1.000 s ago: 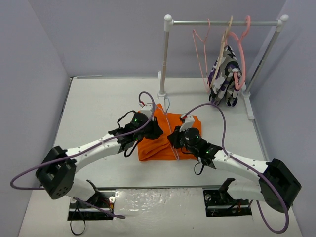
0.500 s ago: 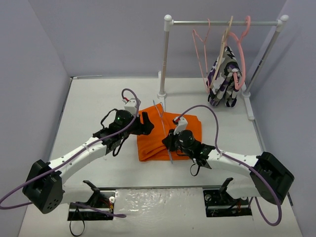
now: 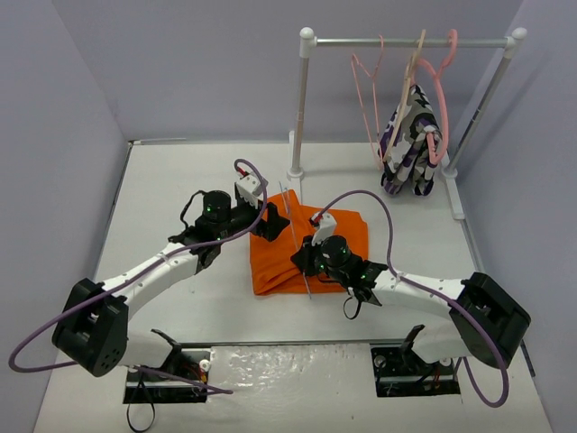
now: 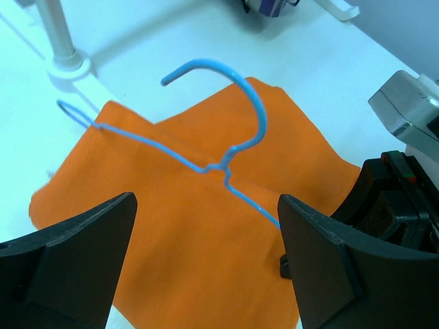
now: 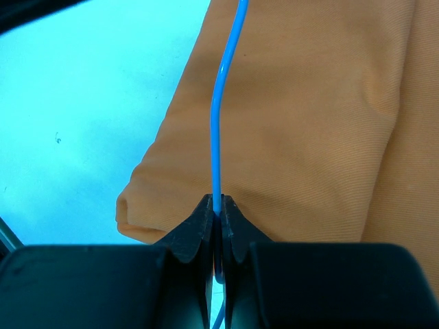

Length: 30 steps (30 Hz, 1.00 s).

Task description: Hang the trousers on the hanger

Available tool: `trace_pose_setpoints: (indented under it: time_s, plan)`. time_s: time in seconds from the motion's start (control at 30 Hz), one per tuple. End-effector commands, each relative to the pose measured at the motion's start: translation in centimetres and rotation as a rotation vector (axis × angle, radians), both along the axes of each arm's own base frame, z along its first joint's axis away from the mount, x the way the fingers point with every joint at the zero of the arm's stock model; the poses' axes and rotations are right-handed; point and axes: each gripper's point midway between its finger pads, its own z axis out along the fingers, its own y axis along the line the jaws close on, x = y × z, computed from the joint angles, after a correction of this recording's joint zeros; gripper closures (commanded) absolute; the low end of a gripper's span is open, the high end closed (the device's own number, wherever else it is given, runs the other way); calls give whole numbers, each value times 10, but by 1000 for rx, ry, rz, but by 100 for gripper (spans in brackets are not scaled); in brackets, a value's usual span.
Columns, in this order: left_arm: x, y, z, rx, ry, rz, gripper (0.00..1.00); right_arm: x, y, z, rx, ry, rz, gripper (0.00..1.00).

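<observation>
Right fingers [image 5: 199, 229] pinch the hanger [image 5: 218, 123] (above trousers [image 5: 309, 123]).

The trousers [image 3: 270, 266] were plain bright orange, without pattern. The hanger [image 4: 219, 166] was light blue. The hanging garment [image 3: 413, 135] bore a purple, white and black pattern, perhaps camouflage-like at that distance. The surface [image 3: 180, 180] was white, and the arm cables [image 3: 397, 221] were purple.

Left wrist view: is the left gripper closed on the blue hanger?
No, the left gripper has its fingers wide apart with nothing pinched, and the hanger shows beyond them over the trousers.
</observation>
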Motion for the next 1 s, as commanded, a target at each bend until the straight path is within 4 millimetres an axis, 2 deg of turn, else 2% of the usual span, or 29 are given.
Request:
trace_pose_setpoints:
  time_s: [0.0,0.2,0.4,0.9,0.97]
  plan:
    - [5,-23,52,-68,-235,-213,19,9,21,34,78,-75,38,100]
    - [24,-29,44,-49,-224,-253,21,8,24,33,75,-67,55,100]
    - [36,-32,50,-66,-260,-253,24,7,23,30,70,-62,55,100]
    - [37,-38,32,-68,-231,-282,51,10,23,31,66,-66,46,100]
    - [38,-38,33,-70,-237,-276,58,10,23,31,63,-68,46,100]
